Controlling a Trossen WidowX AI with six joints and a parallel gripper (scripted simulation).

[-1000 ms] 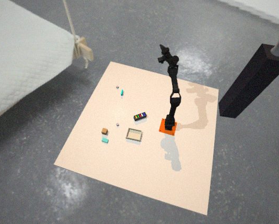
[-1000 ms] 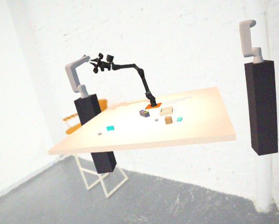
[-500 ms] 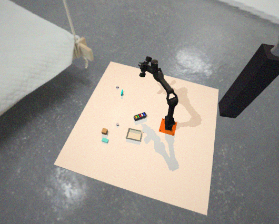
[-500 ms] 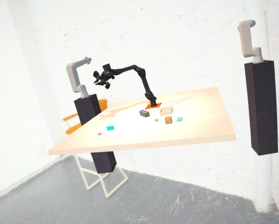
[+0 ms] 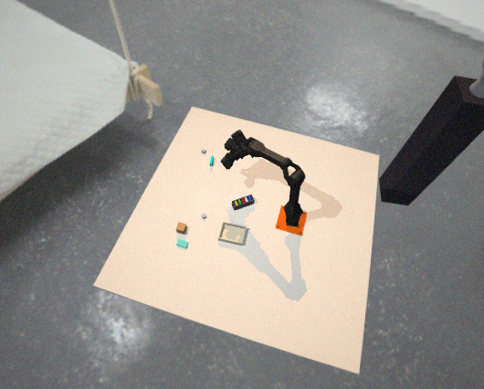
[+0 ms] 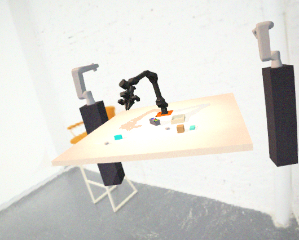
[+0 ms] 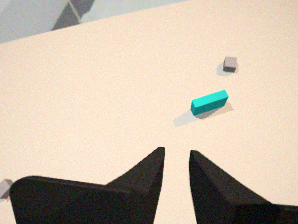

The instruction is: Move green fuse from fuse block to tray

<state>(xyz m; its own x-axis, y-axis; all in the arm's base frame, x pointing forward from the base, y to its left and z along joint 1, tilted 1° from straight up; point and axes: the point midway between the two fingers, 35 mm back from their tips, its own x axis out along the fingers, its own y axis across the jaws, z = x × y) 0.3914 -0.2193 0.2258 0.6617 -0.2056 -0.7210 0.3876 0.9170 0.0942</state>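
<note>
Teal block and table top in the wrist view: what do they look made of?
The teal block looks like smooth plastic: one even bright colour, crisp edges, though I can't be sure. The table top looks like matte painted board or laminate: flat peach tone, no grain.
</note>
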